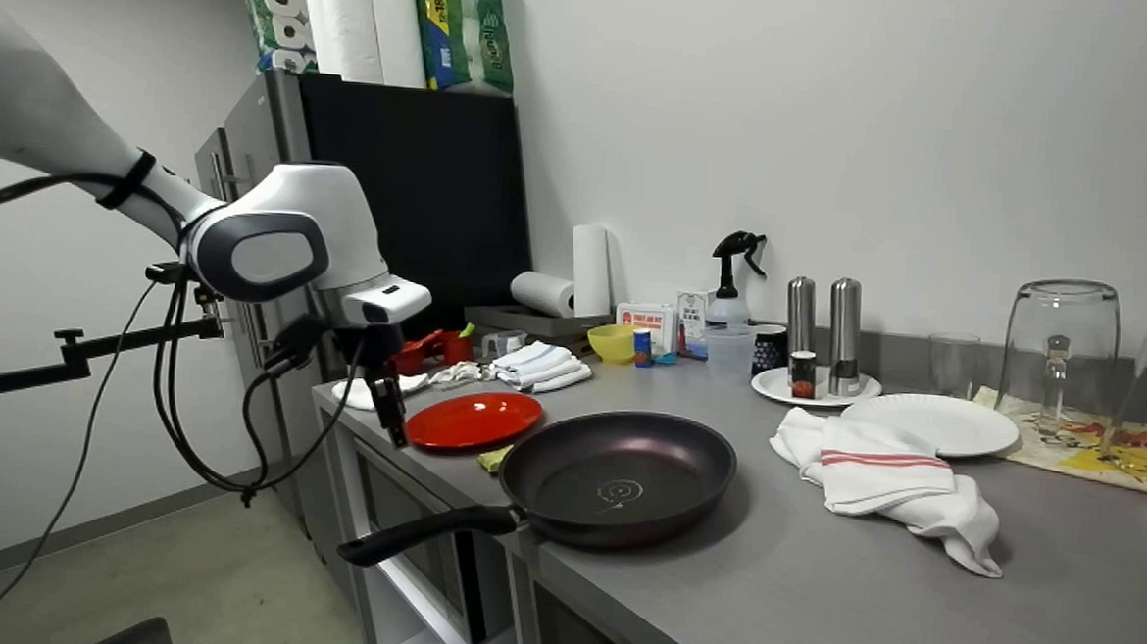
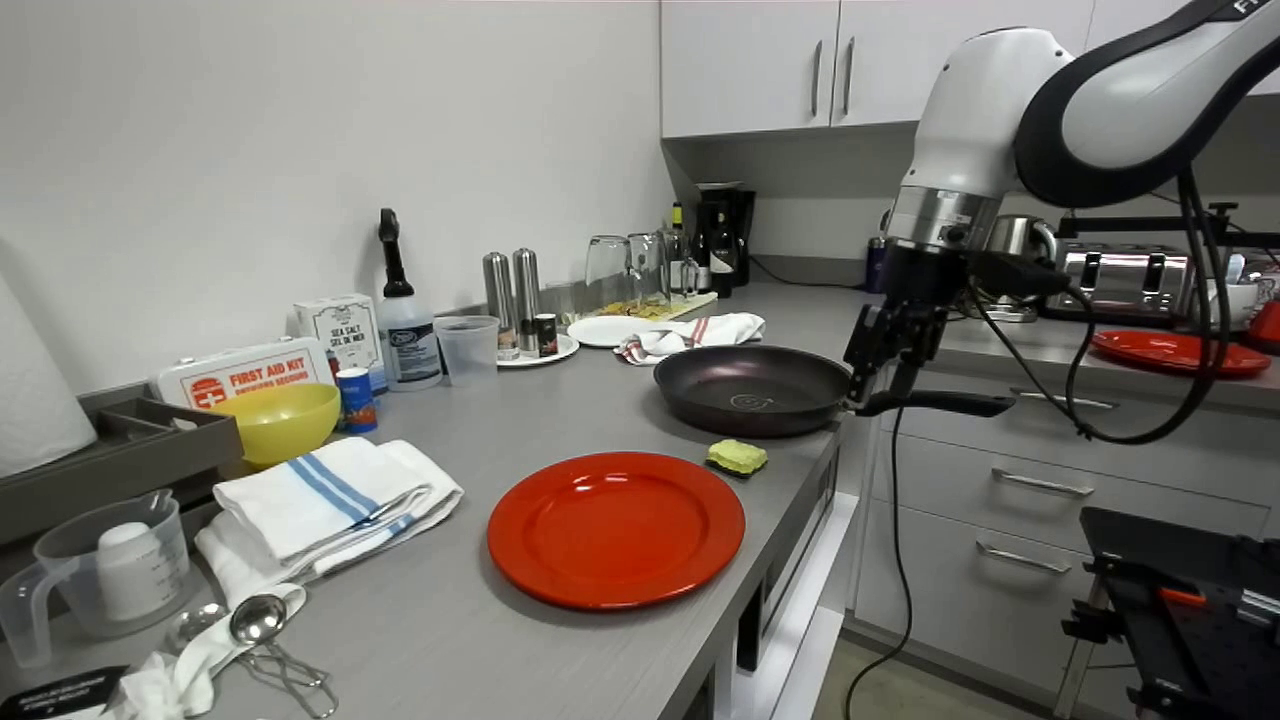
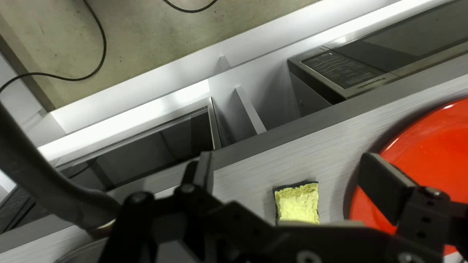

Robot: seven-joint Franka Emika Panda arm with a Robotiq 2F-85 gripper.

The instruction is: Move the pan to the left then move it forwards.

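The large dark pan (image 1: 619, 481) lies flat on the grey counter, in both exterior views. Its black handle (image 1: 430, 535) juts out past the counter's front edge. My gripper (image 3: 287, 160) is open, with its two fingers wide apart and nothing held between them. In the wrist view the handle (image 3: 47, 182) passes to the left of the jaws, outside them, and only a bit of the pan's rim (image 3: 82, 252) shows at the bottom. An exterior view has the gripper (image 1: 393, 425) above the counter's front edge, on the red plate's side of the handle.
A yellow sponge (image 3: 298, 202) lies on the counter between pan and red plate (image 2: 615, 530). A white towel with red stripes (image 1: 885, 466) and a white plate (image 1: 931, 424) lie beyond the pan. Salt and pepper mills (image 1: 844, 326), a spray bottle (image 2: 408, 330) and a yellow bowl (image 2: 285, 420) line the wall.
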